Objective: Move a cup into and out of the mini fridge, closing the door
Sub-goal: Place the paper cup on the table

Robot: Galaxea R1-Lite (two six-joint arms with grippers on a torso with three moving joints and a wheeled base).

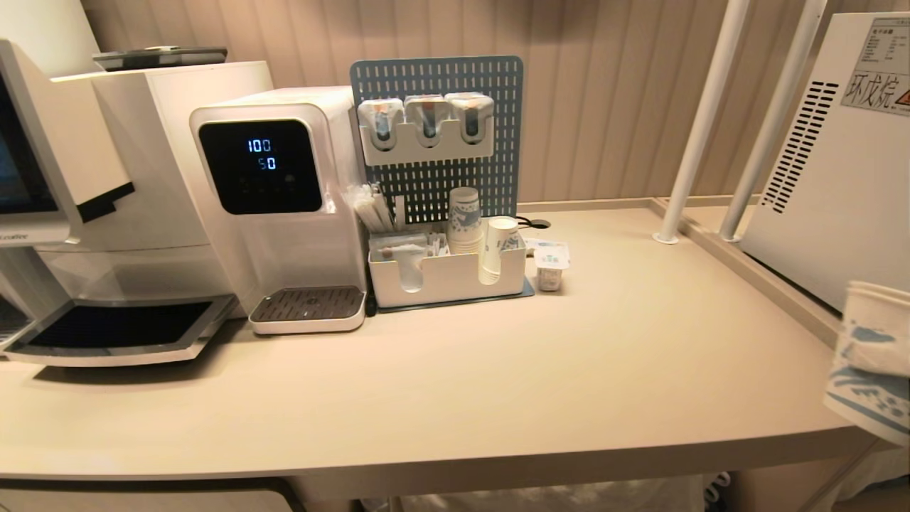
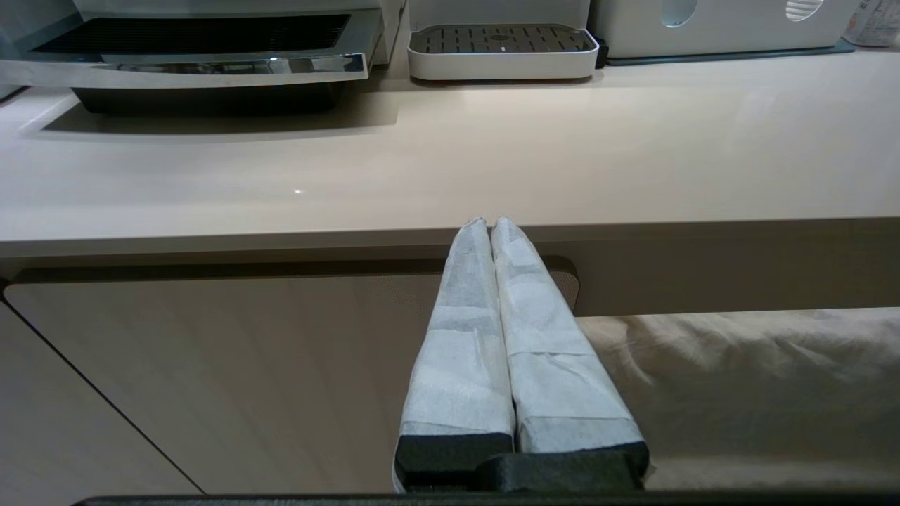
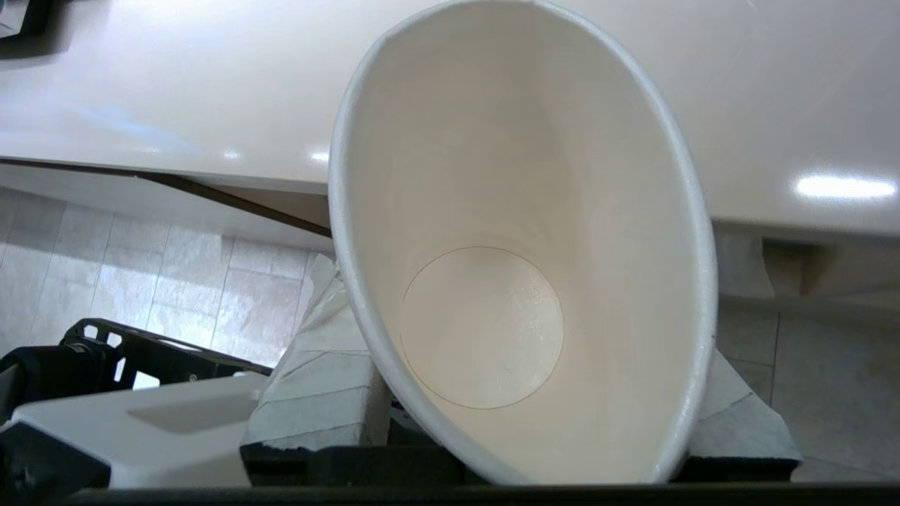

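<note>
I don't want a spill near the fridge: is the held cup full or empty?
Empty: the right wrist view looks straight into the cup onto its bare, dry bottom.

The cup [image 1: 873, 359] sits before the mini fridge [image 1: 839, 163], rightward.

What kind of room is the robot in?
Probably an office drinks corner or break room. A coffee machine and a hot water dispenser stand on the counter, with stacked paper cups beside them.
</note>
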